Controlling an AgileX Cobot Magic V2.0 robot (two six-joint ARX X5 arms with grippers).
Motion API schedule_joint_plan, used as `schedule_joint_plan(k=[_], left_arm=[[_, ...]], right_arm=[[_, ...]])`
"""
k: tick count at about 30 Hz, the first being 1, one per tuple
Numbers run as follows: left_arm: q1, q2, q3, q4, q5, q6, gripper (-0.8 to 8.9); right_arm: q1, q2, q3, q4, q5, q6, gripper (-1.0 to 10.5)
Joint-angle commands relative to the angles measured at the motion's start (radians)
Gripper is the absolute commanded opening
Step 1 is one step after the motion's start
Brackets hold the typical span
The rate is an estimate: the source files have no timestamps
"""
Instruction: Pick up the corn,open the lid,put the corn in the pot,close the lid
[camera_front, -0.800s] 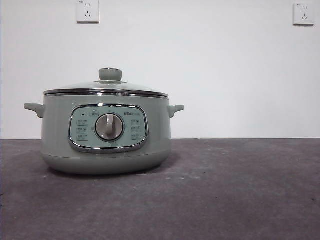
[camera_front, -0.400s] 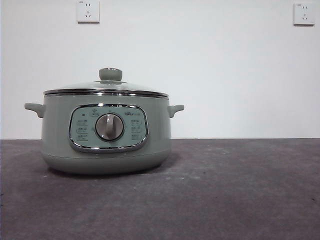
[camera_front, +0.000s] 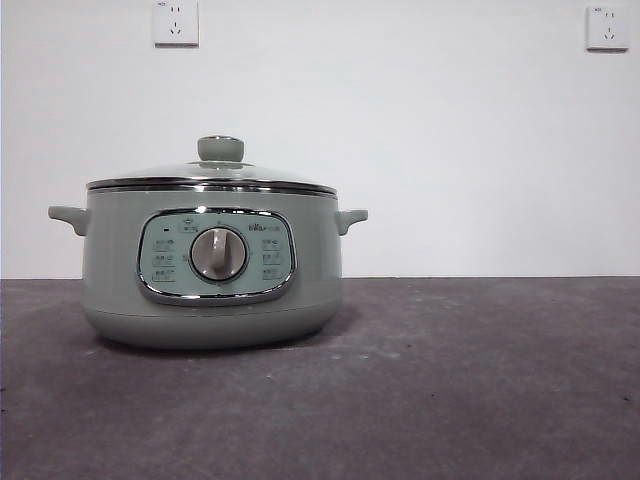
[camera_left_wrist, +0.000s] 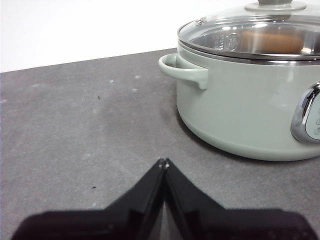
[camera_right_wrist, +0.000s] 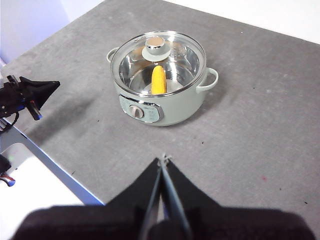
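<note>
Indoors, grey table (camera_front: 480, 380), white wall (camera_front: 450, 150), lidded pot (camera_front: 212, 270); both hands pinched closed, empty

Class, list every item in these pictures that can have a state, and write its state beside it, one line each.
pot: upright on the table, covered.
lid: closed, seated on the pot's rim.
corn: inside the pot, lying on its floor under the lid.
left gripper: shut, empty, low beside the pot.
right gripper: shut, empty, high above the table, away from the pot.
</note>
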Motion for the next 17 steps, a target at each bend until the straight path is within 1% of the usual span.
schedule_joint_plan(k=[1, 17], left_arm=[[0.003, 0.004, -0.013, 0.009, 0.003, -0.011, -0.02], [0.003, 0.013, -0.013, 0.008, 0.003, -0.011, -0.02]], right_arm=[[0.002, -0.001, -0.004, -0.028, 0.004, -0.004, 0.0], [0.002, -0.001, -0.004, -0.028, 0.004, -0.004, 0.0]])
